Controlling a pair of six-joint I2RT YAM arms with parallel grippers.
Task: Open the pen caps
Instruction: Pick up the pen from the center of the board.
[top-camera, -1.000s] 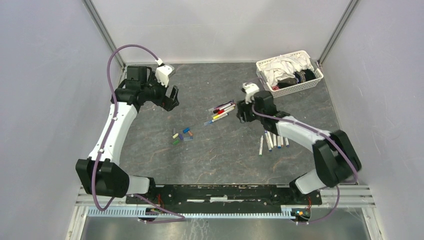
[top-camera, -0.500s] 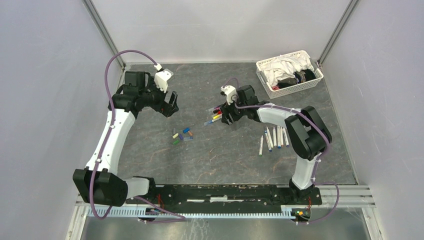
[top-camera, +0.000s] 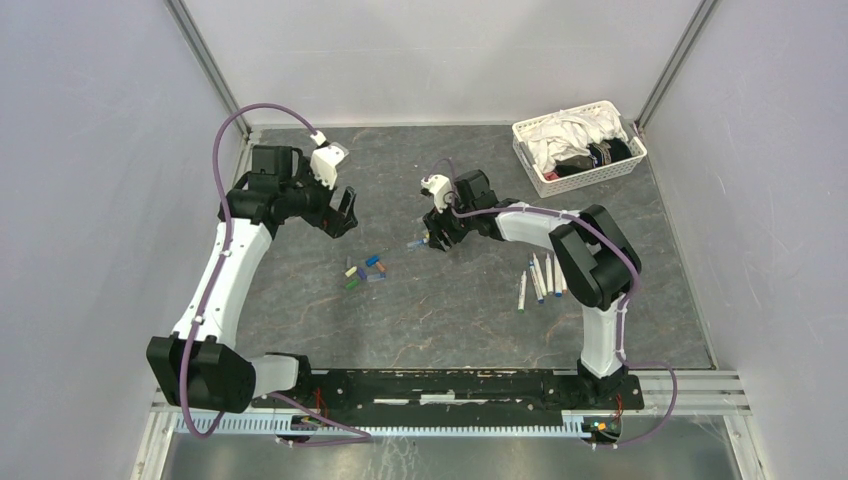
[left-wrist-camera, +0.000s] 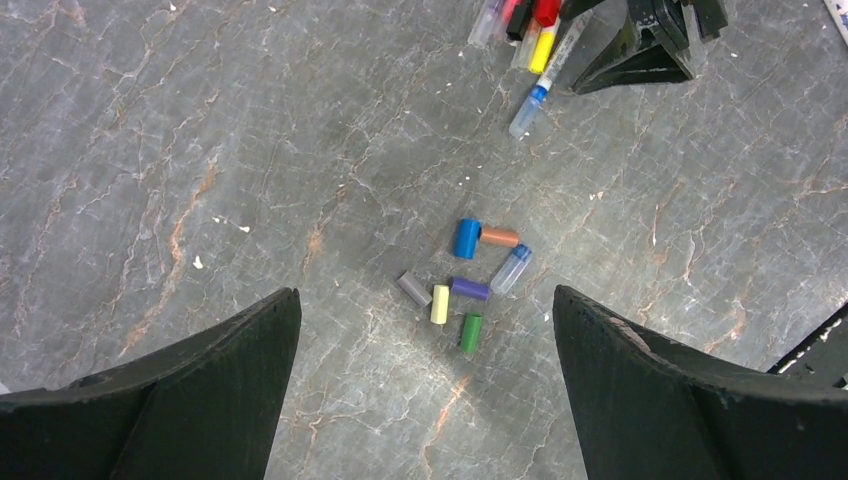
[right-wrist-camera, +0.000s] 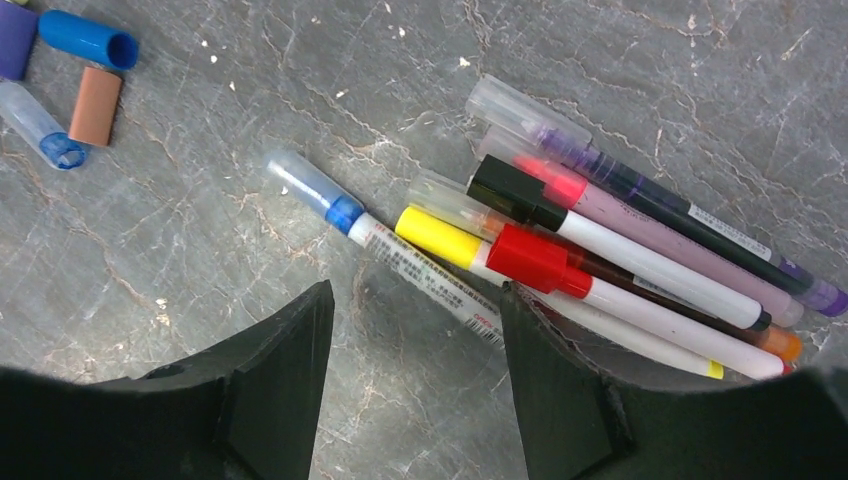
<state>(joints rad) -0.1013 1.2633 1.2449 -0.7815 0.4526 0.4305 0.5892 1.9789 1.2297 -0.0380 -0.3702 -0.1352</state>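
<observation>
Back and to the left of the loose caps (top-camera: 365, 272) (left-wrist-camera: 465, 270), the left gripper (top-camera: 345, 213) hangs over the table, jaws spread wide and empty. Just right of the caps, the right gripper (top-camera: 435, 235) (right-wrist-camera: 415, 300) stands low over the capped pens (right-wrist-camera: 600, 235), its fingers parted either side of the blue-capped pen (right-wrist-camera: 345, 215), not pinching it. Farther right lies a row of white pens (top-camera: 545, 278). The white basket (top-camera: 580, 145) sits farthest off, at the back.

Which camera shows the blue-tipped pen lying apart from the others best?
The right wrist view: the blue-tipped pen lies close up, clear cap on. The left wrist view shows it small near the top; the top view, a mere speck.
</observation>
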